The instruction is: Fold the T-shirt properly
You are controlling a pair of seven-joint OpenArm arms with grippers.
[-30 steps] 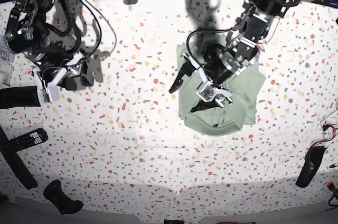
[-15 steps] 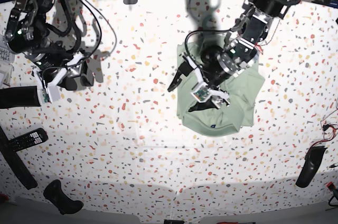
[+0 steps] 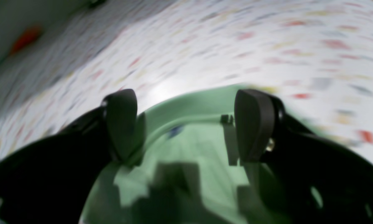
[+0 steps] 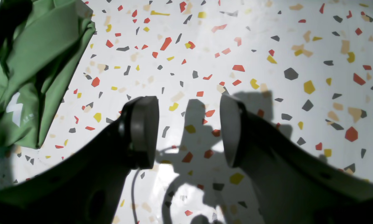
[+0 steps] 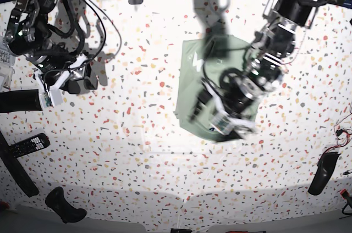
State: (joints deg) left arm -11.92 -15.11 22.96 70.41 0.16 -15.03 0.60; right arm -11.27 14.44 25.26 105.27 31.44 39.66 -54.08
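The T-shirt (image 5: 192, 73) lies on the tabletop (image 5: 137, 145) under the left end effector (image 5: 220, 113) (right end effector (image 5: 69, 82) well apart).

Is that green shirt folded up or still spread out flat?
Folded: the T-shirt lies as a compact block, no sleeves sticking out, with layered edges visible in the right wrist view.

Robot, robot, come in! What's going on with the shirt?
Left gripper open over T-shirt. Right gripper open, over bare table. Nothing blocking.

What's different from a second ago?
The left gripper swung down and rightward in the base view, jaws open over the T-shirt; the shirt's shape has shifted too, with its white mark now showing. The right gripper stayed parked over bare table, open.
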